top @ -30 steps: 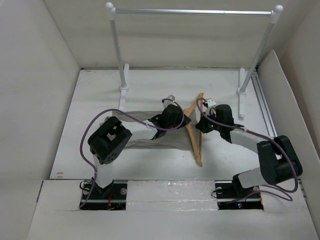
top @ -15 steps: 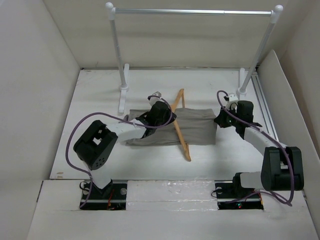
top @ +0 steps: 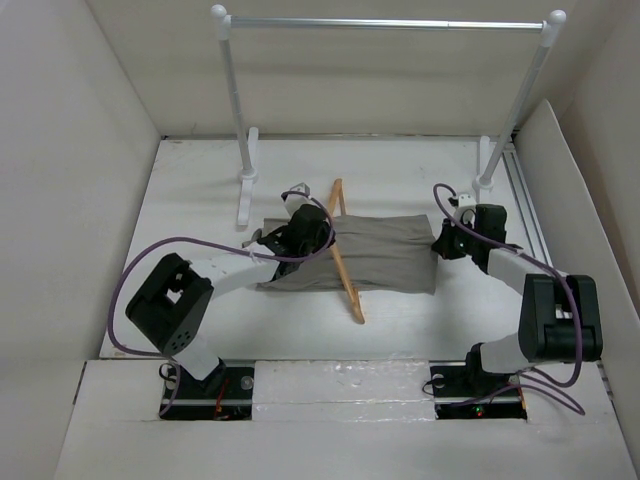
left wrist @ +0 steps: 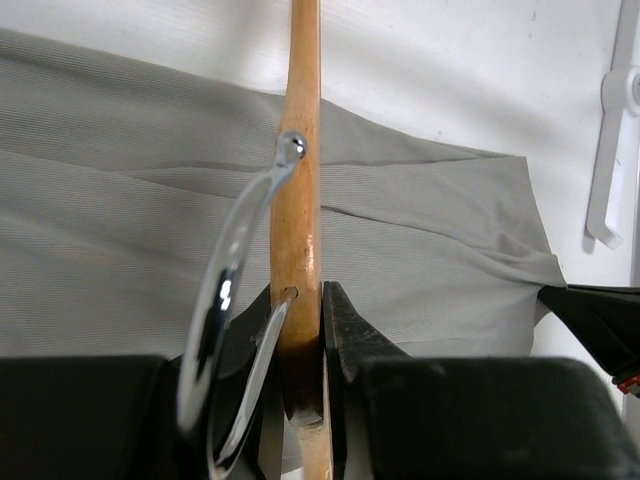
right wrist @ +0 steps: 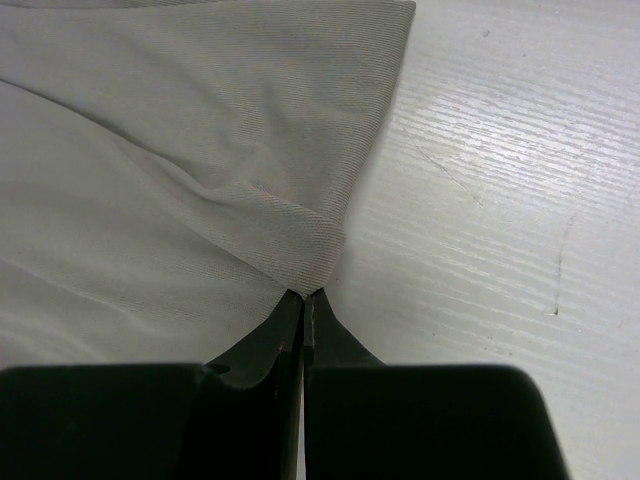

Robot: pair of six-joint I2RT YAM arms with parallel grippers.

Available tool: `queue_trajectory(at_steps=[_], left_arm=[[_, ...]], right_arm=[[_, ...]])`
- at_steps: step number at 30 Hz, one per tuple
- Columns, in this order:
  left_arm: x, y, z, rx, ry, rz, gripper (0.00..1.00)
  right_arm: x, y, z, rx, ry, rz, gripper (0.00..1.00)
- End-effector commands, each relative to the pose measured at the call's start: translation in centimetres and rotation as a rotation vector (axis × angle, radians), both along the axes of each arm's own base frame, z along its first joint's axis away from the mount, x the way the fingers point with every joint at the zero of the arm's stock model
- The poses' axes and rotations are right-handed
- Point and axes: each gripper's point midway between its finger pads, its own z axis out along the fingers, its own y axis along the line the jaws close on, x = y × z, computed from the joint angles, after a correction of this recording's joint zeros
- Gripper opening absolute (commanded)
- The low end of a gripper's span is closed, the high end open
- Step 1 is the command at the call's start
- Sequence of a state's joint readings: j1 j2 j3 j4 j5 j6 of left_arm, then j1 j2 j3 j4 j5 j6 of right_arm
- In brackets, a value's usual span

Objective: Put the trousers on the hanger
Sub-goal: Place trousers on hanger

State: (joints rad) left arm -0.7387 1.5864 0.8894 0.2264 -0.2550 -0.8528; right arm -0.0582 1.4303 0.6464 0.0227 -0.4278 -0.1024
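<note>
The grey-beige trousers [top: 390, 258] lie folded flat across the table's middle and pass through the light wooden hanger [top: 347, 280], which stands on edge across them. My left gripper [top: 318, 232] is shut on the hanger's top by the metal hook. In the left wrist view the fingers clamp the wood [left wrist: 300, 200], with the hook [left wrist: 225, 300] to the left and the cloth [left wrist: 430, 250] beyond. My right gripper [top: 443, 240] is shut on the trousers' right edge. In the right wrist view the gripper [right wrist: 303, 300] pinches a fold of cloth [right wrist: 150, 180].
A silver rail [top: 385, 22] on two white posts [top: 235, 110] stands at the back, with its feet on the table [top: 200, 200]. A white foot [left wrist: 610, 150] also shows in the left wrist view. White walls enclose the table, and a slanted panel [top: 575, 200] stands at right.
My right gripper has pulled the trousers to the right through the hanger. My left gripper and the hanger have moved left and back. More cloth now lies right of the hanger.
</note>
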Motion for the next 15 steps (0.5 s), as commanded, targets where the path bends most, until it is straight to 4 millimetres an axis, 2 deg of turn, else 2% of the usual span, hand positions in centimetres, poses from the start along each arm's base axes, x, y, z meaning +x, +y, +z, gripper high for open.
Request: queue_trajectory(at_steps=[1,8,15], left_arm=[[-3.2,6.3,-5.7,0.363,0.138,-0.010,0.00],[-2.9,6.6,-4.8,0.406,0.101,-0.044,0.00],[-2.6,3.1,-0.7,0.398,0.010,-0.128,0.00]], right_arm=[[1.7,-0.5,1.1,-0.022,-0.069,0.004,0.00],[1.6,-0.3,0.2,-0.010,-0.053,0.009,0.00],[2.0,0.4,0.4,0.000,-0.047,0.026,0.00]])
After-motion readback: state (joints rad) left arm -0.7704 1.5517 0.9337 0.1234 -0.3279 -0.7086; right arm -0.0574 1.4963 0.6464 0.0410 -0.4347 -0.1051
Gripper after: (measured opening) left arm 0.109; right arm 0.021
